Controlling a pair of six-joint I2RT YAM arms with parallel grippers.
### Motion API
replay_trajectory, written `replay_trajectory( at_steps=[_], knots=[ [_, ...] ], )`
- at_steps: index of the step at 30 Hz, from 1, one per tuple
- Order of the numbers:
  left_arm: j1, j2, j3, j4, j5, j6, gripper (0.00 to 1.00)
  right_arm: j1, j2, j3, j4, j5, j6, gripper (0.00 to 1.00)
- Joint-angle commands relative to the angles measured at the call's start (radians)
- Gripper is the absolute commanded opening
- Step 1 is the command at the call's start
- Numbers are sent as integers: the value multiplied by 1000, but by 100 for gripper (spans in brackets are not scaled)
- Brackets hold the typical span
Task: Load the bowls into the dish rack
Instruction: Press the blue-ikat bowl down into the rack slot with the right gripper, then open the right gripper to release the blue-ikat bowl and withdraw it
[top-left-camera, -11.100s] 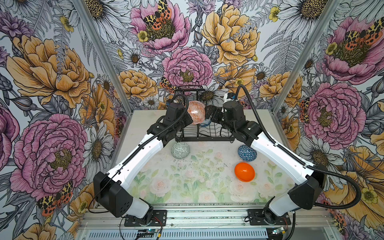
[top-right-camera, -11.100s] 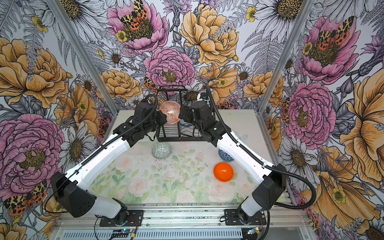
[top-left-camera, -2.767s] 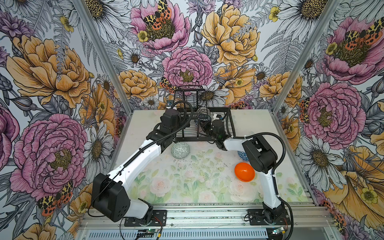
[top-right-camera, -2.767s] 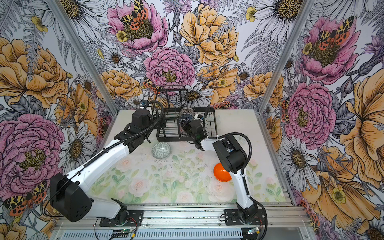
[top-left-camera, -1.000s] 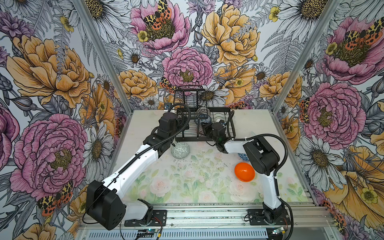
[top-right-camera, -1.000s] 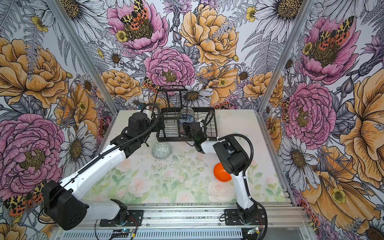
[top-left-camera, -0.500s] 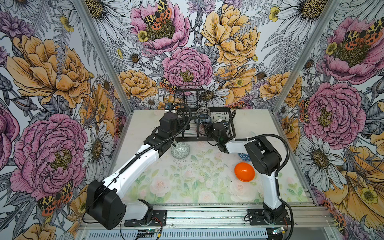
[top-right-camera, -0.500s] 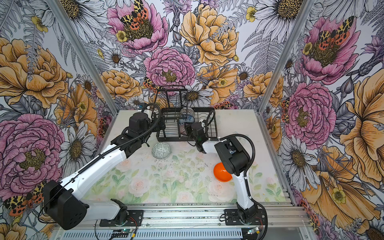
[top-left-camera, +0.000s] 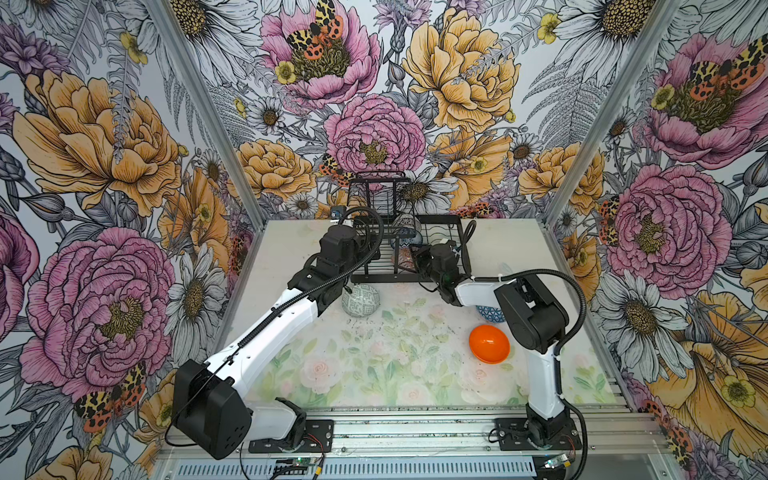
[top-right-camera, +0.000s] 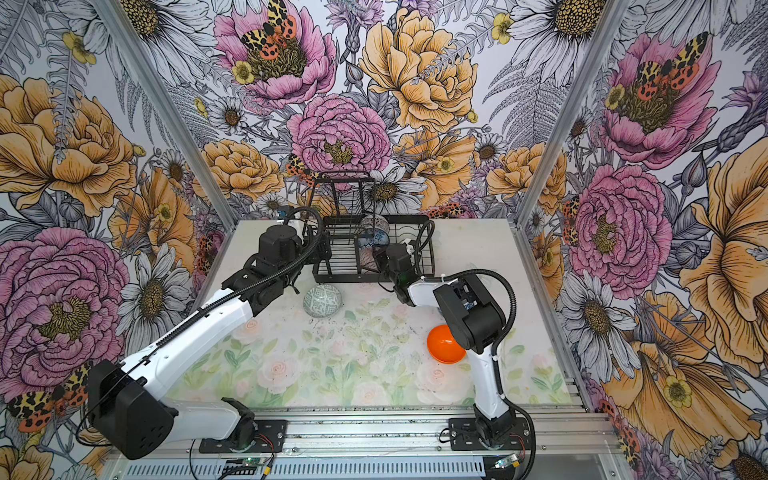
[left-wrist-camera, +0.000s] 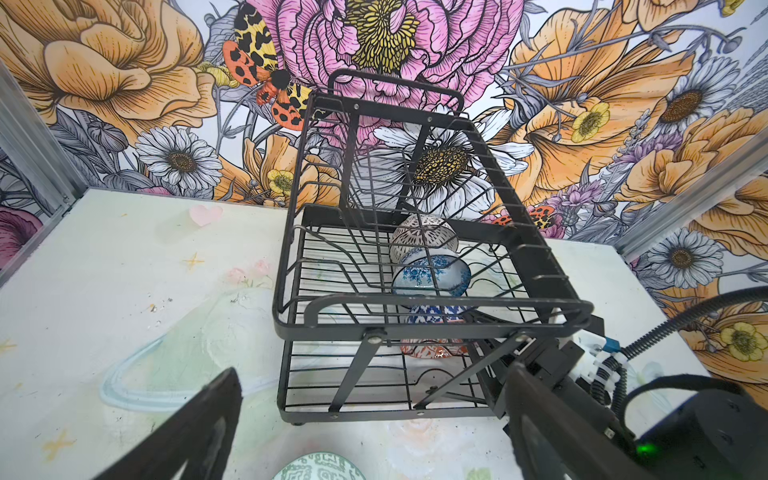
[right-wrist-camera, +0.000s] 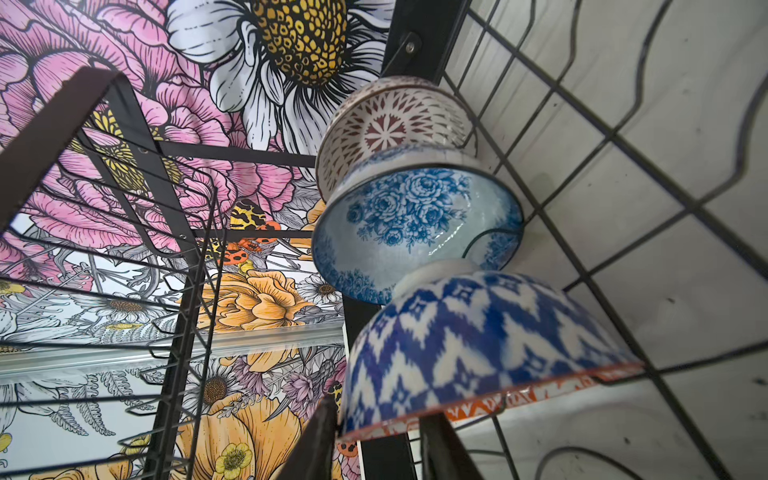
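The black wire dish rack (top-left-camera: 465, 249) stands at the back. Three bowls lean in a row on its base: a dark-and-white one (right-wrist-camera: 386, 124), a blue-flowered one (right-wrist-camera: 411, 216) and a blue-white one with an orange-patterned rim (right-wrist-camera: 478, 340). My right gripper (right-wrist-camera: 376, 419) reaches into the rack, open, its fingers loosely either side of that rim. My left gripper (left-wrist-camera: 374, 432) hangs wide open and empty before the rack, above the grey-green bowl (top-left-camera: 360, 300). On the mat lie the orange bowl (top-left-camera: 489, 344) and a dark blue bowl (top-left-camera: 488, 313), half hidden by my right arm.
The rack's raised upper basket (top-left-camera: 376, 193) holds nothing and overhangs the left part of the base. The right arm's elbow (top-left-camera: 532, 316) sits over the mat beside the orange bowl. Flowered walls close in the table on three sides.
Over the last second my right gripper's jaws have widened around the rim of the blue-white bowl, and its wrist has shifted slightly right. The left arm has stayed put.
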Motion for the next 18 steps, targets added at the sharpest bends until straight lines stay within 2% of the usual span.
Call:
replay_trajectory(
  at_steps=[1,18],
  knots=[
    [-12,2,12,8,13,6,99,-7,-54,-19,-8,16,-24,35],
    [-36,13,15,8,8,3,99,-23,-110,-89,-4,26,-30,39]
  ],
)
